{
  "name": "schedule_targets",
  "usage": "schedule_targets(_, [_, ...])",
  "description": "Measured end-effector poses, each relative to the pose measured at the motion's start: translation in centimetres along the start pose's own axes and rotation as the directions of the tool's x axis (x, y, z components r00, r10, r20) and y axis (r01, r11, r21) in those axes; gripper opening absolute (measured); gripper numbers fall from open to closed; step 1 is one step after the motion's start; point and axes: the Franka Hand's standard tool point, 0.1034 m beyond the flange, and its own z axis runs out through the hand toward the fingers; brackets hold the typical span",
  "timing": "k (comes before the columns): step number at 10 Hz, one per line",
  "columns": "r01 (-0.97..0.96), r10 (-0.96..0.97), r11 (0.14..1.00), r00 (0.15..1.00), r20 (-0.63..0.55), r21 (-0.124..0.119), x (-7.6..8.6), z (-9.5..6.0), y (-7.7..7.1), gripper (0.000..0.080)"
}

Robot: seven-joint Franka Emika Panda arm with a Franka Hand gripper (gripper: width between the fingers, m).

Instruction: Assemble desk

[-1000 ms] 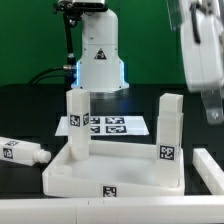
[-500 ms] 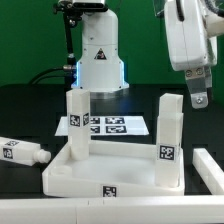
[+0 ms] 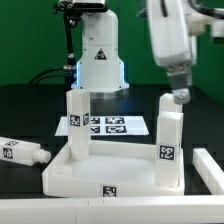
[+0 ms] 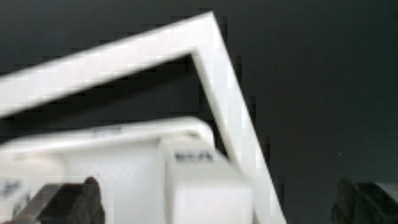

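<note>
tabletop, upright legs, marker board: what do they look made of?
Tabletop: seemingly white plastic, matte, with thick moulded-looking walls. Upright legs: same white matte look, probably plastic, tags stuck on. Marker board: thin flat sheet, printed; paper or card, cannot tell.

Gripper (image 3: 179,96) position: we note it has travelled from the exterior view's right edge toward the left.
Gripper height: slightly raised, now just above the right standing leg (image 3: 169,140).
</note>
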Motion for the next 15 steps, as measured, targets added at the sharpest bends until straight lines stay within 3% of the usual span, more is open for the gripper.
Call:
schedule_targets(1, [0.015, -0.015, 1.0, 1.0, -0.001, 0.011, 1.4, -0.7, 0.0, 0.0649])
schedule_targets(6, [0.119, -0.118, 0.993, 0.993, -0.009, 0.008, 1.4, -0.4, 0.1, 0.0649])
schedule_targets(8, [0.254, -0.254, 0.966, 0.967, -0.019, 0.039, 4.9, -1.6, 0.0, 0.0649])
schedule_targets(9, [0.369, -0.368, 0.929, 0.929, -0.031, 0.038, 7.7, -2.1, 1.3, 0.0649])
schedule_targets(10, [0.419, -0.418, 0.907, 0.908, -0.036, 0.037, 9.4, -2.7, 1.3, 0.0649])
schedule_targets(11, [0.49, -0.488, 0.871, 0.872, -0.045, 0.035, 10.0, -2.9, 1.1, 0.0649])
schedule_targets(12, [0.58, -0.578, 0.815, 0.814, -0.056, 0.014, 9.8, -2.8, 1.2, 0.0649])
schedule_targets(15, [0.754, -0.753, 0.657, 0.655, -0.06, -0.004, 10.2, -2.7, 1.2, 0.0649])
